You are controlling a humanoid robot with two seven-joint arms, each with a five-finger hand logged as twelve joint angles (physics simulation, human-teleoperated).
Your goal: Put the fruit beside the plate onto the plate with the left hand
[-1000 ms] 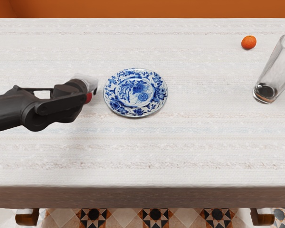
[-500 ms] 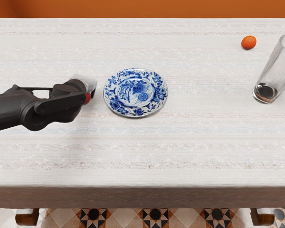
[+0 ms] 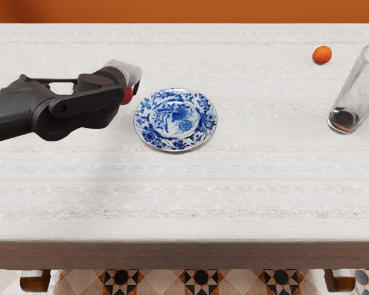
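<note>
ok so from where I'm standing the left hand is closed around the red fruit, just beside the left rim of the plate; only a sliver of red pokes out under the hand, so that's my read, not a sure thing; it looks lifted a bit off the table but I can't swear to it.

handling-wise: small, round, probably light and fairly firm with a smooth skin; I'd guess it can roll or squirt out if squeezed off-centre, so holding it across the widest part makes sense; the plate looks like glazed china, shallow and slick, so a dropped fruit could easily roll off again; best to set it down near the middle.

stuff I can't make out: what kind of fruit it is, since most of it is covered; the individual digits, hidden behind the dark forearm and pale cover; whether the fruit is over the rim yet (looks not quite).

also there's an orange fruit far off at the back right, well apart from the plate, near a glass that's cut off by the right edge; right arm nowhere to be seen.
</note>
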